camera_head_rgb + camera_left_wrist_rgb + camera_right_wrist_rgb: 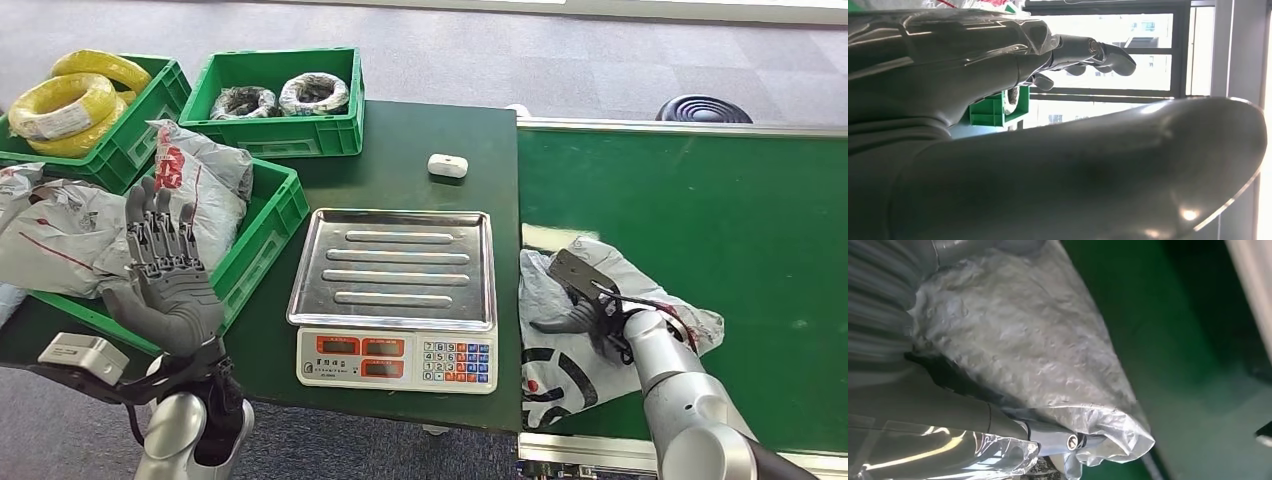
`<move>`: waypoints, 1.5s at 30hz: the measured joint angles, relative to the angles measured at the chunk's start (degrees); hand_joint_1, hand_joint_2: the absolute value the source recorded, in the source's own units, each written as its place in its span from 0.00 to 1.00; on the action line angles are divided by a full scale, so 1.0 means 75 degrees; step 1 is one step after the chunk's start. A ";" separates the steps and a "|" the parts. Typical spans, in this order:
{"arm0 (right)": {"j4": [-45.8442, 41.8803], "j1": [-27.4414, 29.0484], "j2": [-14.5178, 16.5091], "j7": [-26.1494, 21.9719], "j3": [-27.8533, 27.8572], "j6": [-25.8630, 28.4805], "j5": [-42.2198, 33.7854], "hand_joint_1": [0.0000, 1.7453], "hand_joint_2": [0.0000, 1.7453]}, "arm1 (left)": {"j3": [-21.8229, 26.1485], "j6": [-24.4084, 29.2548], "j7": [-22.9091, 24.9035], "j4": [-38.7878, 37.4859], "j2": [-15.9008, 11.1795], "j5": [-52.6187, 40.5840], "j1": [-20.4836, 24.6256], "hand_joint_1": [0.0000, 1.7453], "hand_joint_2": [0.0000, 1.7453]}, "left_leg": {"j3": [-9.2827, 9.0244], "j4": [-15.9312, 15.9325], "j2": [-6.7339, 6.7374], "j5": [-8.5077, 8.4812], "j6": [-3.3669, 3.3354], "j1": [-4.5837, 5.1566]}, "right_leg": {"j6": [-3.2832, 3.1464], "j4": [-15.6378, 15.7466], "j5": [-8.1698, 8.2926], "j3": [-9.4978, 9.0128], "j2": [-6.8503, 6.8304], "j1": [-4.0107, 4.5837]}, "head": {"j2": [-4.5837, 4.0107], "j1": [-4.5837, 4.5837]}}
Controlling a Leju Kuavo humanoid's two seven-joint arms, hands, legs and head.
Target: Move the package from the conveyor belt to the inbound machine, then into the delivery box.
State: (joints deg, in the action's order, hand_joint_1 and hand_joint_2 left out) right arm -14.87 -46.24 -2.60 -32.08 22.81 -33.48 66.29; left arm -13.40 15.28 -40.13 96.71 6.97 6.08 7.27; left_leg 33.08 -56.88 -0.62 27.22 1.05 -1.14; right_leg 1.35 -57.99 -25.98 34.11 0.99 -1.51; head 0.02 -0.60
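Note:
A grey plastic package (563, 368) with black print lies on the green conveyor belt (700, 200), at its near-left corner beside the scale. My right hand (597, 312) lies on top of it and grips its crumpled film; close up, the package (1028, 340) sits between the thumb and the rest of my right hand (923, 410). The inbound machine is a scale with a bare steel tray (395, 225) on the dark table. My left hand (165, 270) is raised with fingers spread and holds nothing, in front of the green delivery box (270, 225). The left wrist view has that hand (998, 55) open too.
Several grey packages (195, 170) fill the delivery box. Behind it stand a green crate with yellow cable coils (70, 100) and one with dark coils (285, 95). A small white object (447, 165) lies on the table behind the scale.

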 joint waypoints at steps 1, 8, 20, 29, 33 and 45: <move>-0.0008 0.0011 0.0026 -0.0128 -0.0059 -0.0059 -0.0026 0.97 1.00 | -0.0001 0.0009 -0.0001 -0.0001 0.0001 -0.0003 0.0003 0.00 0.00 | 0.0000 0.0000 0.0001 0.0000 0.0000 0.0000 | 0.0000 0.0000 0.0000 0.0000 0.0001 0.0000 | 0.0000 0.0001; -0.0105 -0.0034 0.0150 -0.0324 -0.0367 -0.0066 -0.0186 0.99 1.00 | -0.0001 0.0126 -0.0001 0.0001 0.0050 -0.0039 0.0020 0.00 0.00 | -0.0001 0.0000 0.0003 0.0001 0.0001 -0.0001 | 0.0000 0.0000 0.0000 0.0001 0.0003 0.0001 | 0.0000 0.0000; -0.0995 -0.0364 0.0423 -0.0944 -0.0571 0.2063 -0.2138 1.00 1.00 | 0.0065 0.0366 -0.0001 0.0500 0.0120 -0.0266 -0.0417 0.00 0.00 | 0.0022 0.0000 -0.0002 -0.0001 0.0000 0.0001 | 0.0001 -0.0004 0.0001 0.0016 0.0002 -0.0001 | 0.0000 0.0000; -0.5908 0.0293 0.1124 0.0337 -0.1705 0.6841 -0.3134 1.00 1.00 | 0.0147 0.0388 -0.0001 0.0830 0.0250 -0.0450 -0.0856 0.00 0.00 | 0.0024 0.0001 -0.0006 0.0003 0.0003 0.0000 | 0.0002 -0.0003 -0.0005 0.0022 -0.0002 0.0000 | 0.0000 0.0001; -0.7898 0.0837 0.1295 0.0828 -0.2445 0.7702 -0.2937 1.00 1.00 | 0.0148 0.0392 -0.0001 0.0831 0.0321 -0.0489 -0.0863 0.00 0.00 | 0.0013 0.0003 0.0018 0.0014 0.0006 0.0000 | 0.0000 -0.0001 -0.0006 0.0021 0.0016 -0.0001 | 0.0000 -0.0001; -1.0373 0.1726 0.1856 0.0753 -0.3581 0.8971 -0.2076 0.98 1.00 | -0.0012 0.0383 0.0000 0.0472 0.0496 -0.0373 -0.0435 0.00 0.00 | 0.0011 0.0005 0.0012 0.0009 0.0001 0.0000 | 0.0000 -0.0001 -0.0004 0.0011 0.0010 0.0000 | 0.0000 0.0002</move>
State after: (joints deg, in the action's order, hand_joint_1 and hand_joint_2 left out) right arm -92.67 -33.30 11.32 -26.43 -4.05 33.80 50.72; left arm -13.49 18.16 -40.13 100.25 10.69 3.29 4.01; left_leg 33.16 -56.84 -0.53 27.29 1.06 -1.14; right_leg 1.35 -58.00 -26.02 34.19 1.07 -1.51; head 0.02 -0.59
